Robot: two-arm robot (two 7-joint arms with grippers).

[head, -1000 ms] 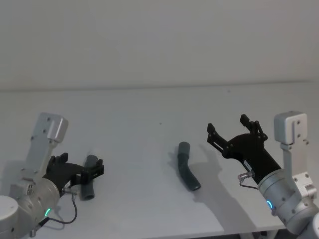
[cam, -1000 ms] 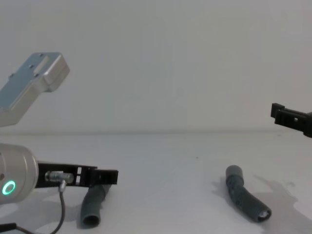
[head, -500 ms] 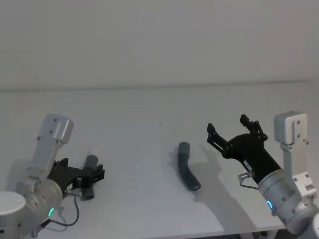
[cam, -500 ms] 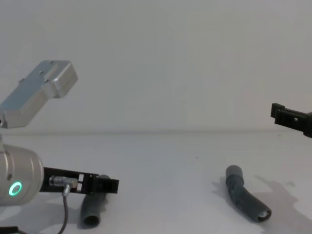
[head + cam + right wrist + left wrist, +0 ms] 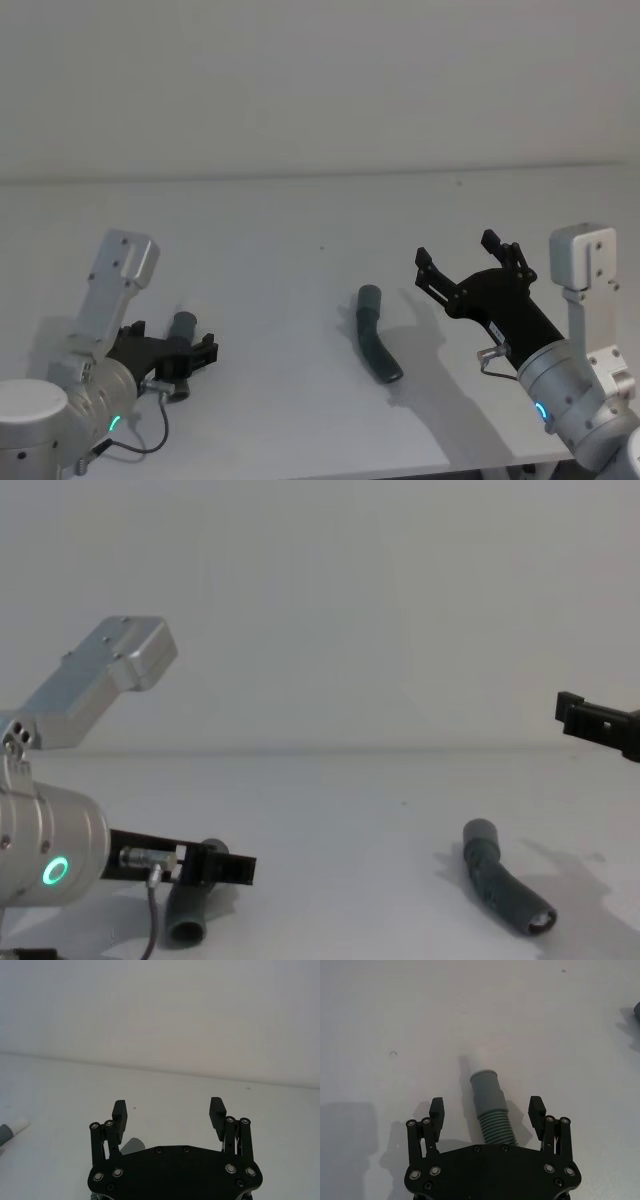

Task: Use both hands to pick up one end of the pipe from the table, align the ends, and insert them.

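Step in hand, as I judge it: the left-side pickup.

Nearest the robot: left gripper (image 5: 487, 1107) low over the table (image 5: 300, 210), jaws spread wide. 1 finger sits on each side of the left hose piece (image 5: 492, 1122), neither touching it. The piece lies flat, ribbed body between the fingers, grey collar (image 5: 485, 1082) pointing away from the robot. A pale narrow tip seems to run on past the collar; hard to tell against the white surface.

To do it well:
- Close on the ribs just behind the collar, not on the collar itself, so the mating end juts free ahead of the fingertips.
- The hose sits roughly midway between the fingers, so little centring is needed.
- The ribs probably give a little. Squeeze firmly and lift straight, or the bend may swing the end off line.

Farther out, right of centre: right hose piece (image 5: 376, 345), bent, flat on the table, well apart from the left one, cuffed end toward the far side.

To its right, raised above the table: right gripper (image 5: 458, 252), jaws spread, nothing in them. It will need to drop and take this piece near its mating end likewise.

Count: 2 grippers, 2 hose pieces, 1 table.
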